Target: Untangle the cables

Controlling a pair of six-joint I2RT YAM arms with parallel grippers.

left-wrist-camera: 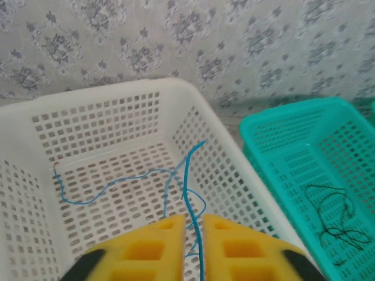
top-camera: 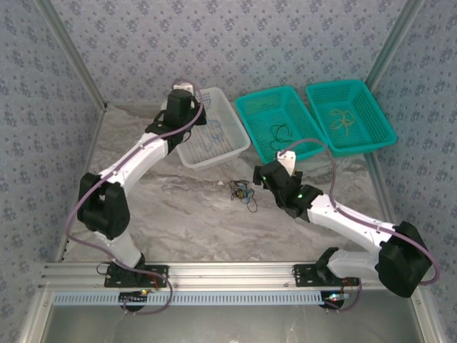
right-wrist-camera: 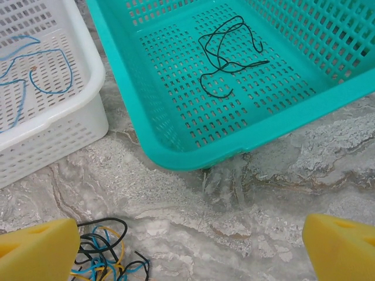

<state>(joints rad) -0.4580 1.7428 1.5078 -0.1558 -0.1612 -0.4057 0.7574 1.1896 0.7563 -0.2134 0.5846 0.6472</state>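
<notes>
Hovering over the white plastic lattice basket (left-wrist-camera: 105, 123), the left hand (left-wrist-camera: 193, 219) is showing its yellow foam fingers (left-wrist-camera: 146, 249) only slightly apart. A thin curly blue cable (left-wrist-camera: 117, 181) is threading up through the gap, while other blue cables are lying on the basket floor.

Risk one — the fingers are standing so close that the strand may be snagging on the foam. An arm lifting away in this state is likely dragging the cable back out over the rim.

The right hand (right-wrist-camera: 187, 225) is spread wide and holding nothing. It is sitting low over the grey marbled table (right-wrist-camera: 263, 175), with the small knot of blue, black and yellow cables (right-wrist-camera: 108, 257) just beside one finger rather than between the two.

Risk two — a hand closing from here is likely catching several strands at once or missing the knot, tightening it rather than freeing one cable.

A black cable (right-wrist-camera: 225, 55) is lying in the near teal plastic basket (right-wrist-camera: 126, 88) and a yellow cable (top-camera: 343, 120) in the far teal plastic basket (top-camera: 364, 146). Dropping a colour into the wrong basket is looking like the third hazard.
</notes>
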